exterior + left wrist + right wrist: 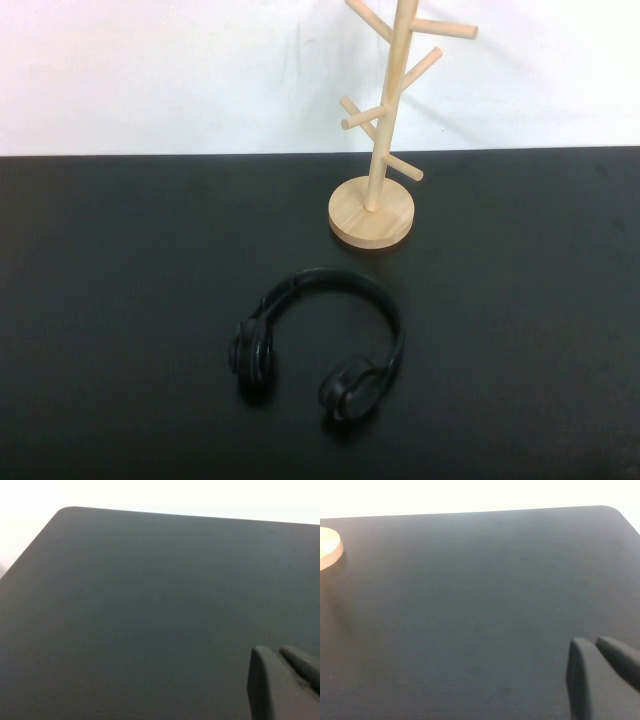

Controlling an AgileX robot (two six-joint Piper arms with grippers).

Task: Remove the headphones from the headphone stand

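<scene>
- Left gripper [287, 680]: only its dark fingertips show in the left wrist view, over bare black tabletop [150, 605]; jaws close together, a thin gap between, holding nothing
- Right gripper [602, 672]: same picture in the right wrist view, jaws nearly together and empty; the rim of the wooden base is just visible at the frame edge
- Neither arm appears in the high view, so both sit back from the work area
- Headphones [320, 340]: lying flat on the tabletop, in front of the headphone stand [375, 195] and apart from it, not hanging on any peg; ear cups toward the robot, headband arching toward the stand
- Stand pegs are bare; judging by this, the removal looks already done
- Handling judgement: light; headband thin and springy, cups padded and soft, smooth plastic likely slick
- Best hold: top of the headband arch; cups too wide and squashy
</scene>
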